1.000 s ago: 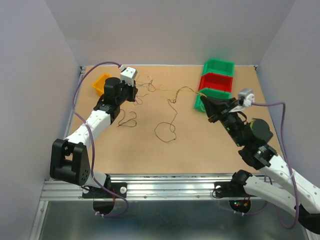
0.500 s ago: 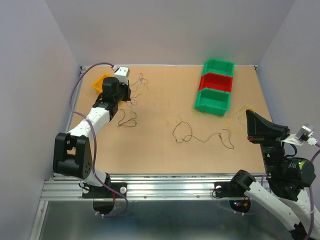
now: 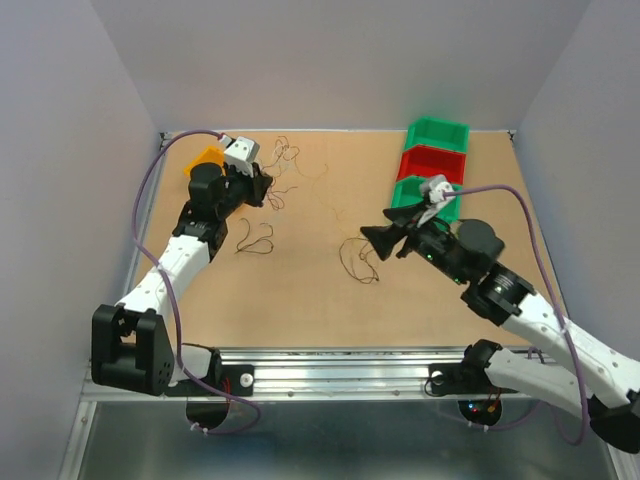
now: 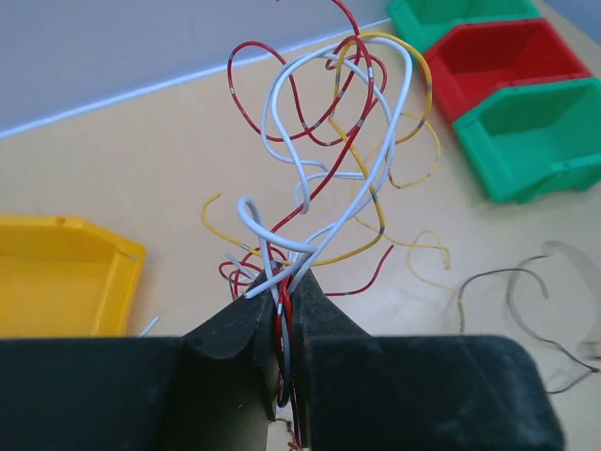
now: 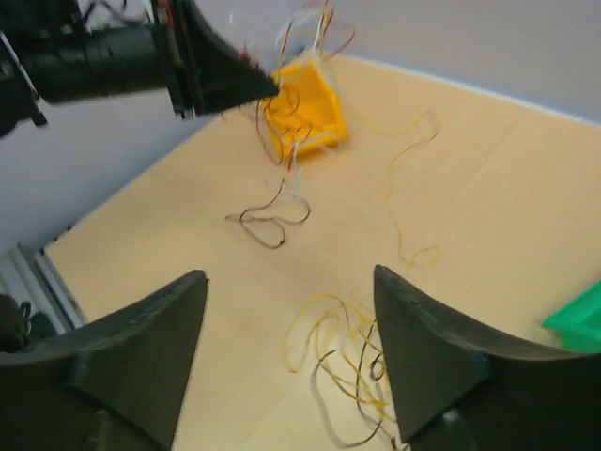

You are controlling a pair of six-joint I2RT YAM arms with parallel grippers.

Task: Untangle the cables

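Near yellow bin, L claw pinches cable clump; R claw spread wide over loose loops.

Red, white and yellow, some dark-banded, are being shown by the cables, black by the fingers, tan by the surface. At two o'clock a red bin is being flanked by green bins; at ten o'clock a yellow bin is being seen.

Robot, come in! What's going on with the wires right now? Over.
Left gripper shut on a bunch of cables, held up. Right gripper open, empty, above loose cables. Yellow bin near left gripper, not blocking.
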